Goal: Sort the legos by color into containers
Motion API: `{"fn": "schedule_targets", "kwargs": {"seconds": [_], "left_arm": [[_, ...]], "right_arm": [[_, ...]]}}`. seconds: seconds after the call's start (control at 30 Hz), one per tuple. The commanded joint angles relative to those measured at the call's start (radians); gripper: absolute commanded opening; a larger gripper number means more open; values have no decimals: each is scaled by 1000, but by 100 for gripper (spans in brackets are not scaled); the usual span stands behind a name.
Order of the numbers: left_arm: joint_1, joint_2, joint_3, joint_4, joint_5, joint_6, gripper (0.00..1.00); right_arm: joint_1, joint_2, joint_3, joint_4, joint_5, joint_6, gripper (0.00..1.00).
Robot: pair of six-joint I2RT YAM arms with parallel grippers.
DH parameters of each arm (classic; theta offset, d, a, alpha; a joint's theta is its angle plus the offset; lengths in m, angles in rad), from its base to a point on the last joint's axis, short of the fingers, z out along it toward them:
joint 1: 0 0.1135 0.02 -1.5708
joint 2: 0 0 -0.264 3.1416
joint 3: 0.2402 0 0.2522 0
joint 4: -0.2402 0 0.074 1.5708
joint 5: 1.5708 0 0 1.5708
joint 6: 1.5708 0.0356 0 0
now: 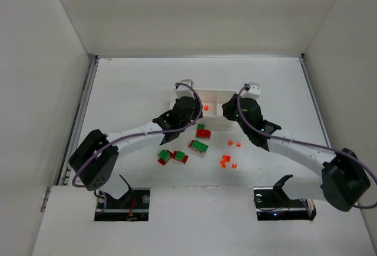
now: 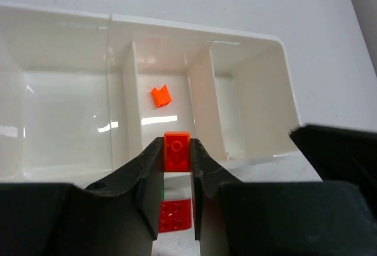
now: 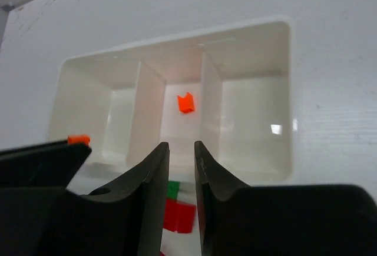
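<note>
The white tray has three compartments. One tiny orange piece lies in the middle one, and it also shows in the right wrist view. My left gripper holds another tiny orange piece above the near wall of the middle compartment. My right gripper hovers at the tray's near edge, empty, its fingers a narrow gap apart. Green and red joined bricks and tiny orange pieces lie on the table in front of the tray.
More green and red bricks lie to the near left. Orange pieces lie near the right arm. Both grippers crowd the tray's near side. White walls enclose the table.
</note>
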Motion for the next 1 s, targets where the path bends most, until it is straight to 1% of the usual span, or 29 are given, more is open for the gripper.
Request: {"fn": "schedule_targets", "kwargs": {"seconds": [0.0,0.07,0.17,0.27,0.33,0.43,0.47,0.5,0.57,0.63,0.77,0.97], "left_arm": [[-9,84,117,50,18,63,18],[-10,153,164,46,12,85,19],[-4,242,230,33,7,100,21],[5,308,289,1,-12,105,24],[8,338,318,-16,-14,108,28],[3,344,336,-23,-20,116,41],[2,336,337,-20,-25,119,44],[-1,327,332,-19,-32,120,45],[-10,295,315,-16,-37,123,44],[-32,258,285,-14,-34,123,40],[-111,185,196,-17,-29,122,37],[-207,88,59,-13,-28,77,37]], "right_arm": [[7,-143,-140,25,94,62,29],[16,-223,-213,-32,120,98,31],[24,-327,-298,-167,185,183,44],[31,-395,-349,-241,208,248,52],[36,-423,-367,-270,209,263,53],[36,-437,-381,-313,208,270,52],[36,-432,-382,-321,203,271,52],[36,-425,-381,-321,197,273,52],[46,-388,-364,-315,177,267,52],[62,-336,-346,-310,165,259,49],[102,-230,-324,-290,148,251,45],[114,-214,-307,-308,151,260,45]]}}
